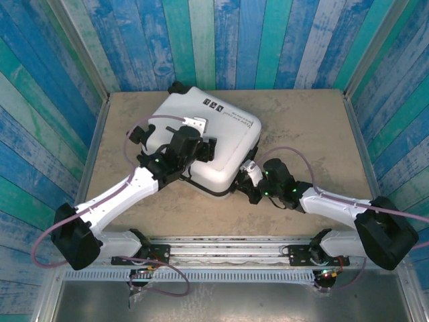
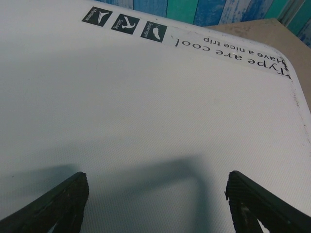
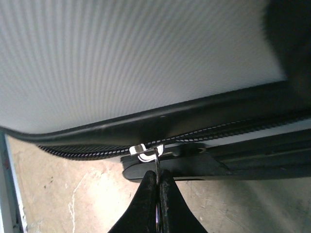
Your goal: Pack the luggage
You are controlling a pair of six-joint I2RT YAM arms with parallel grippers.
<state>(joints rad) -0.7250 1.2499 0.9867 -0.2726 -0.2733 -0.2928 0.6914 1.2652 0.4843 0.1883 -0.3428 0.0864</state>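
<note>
Looks like this one's in the home stretch. The luggage [image 1: 204,137] sits closed, lid down, in the upper middle of the top view on the tan table [image 1: 301,127], so I'd guess whatever goes inside is already in. No way to check with the shell shut.

What's left is the zip, I reckon. The right gripper [image 3: 157,187] is pinched tight on the little silver zipper pull [image 3: 146,151], bottom centre of its wrist view, at the case's near edge. Can't tell how much of the zipper track [image 3: 218,130] is done up.

The left gripper [image 2: 155,204] is spread wide with nothing in it, hanging over the lid, maybe to steady it. Whether it touches, I can't say.

Material-wise it's a white hard shell with a fine ribbed grain, rounded corners, a glossy black rubbery rim and black fabric tape with pale stitching. The fingers [image 2: 53,206] are matte black.
</note>
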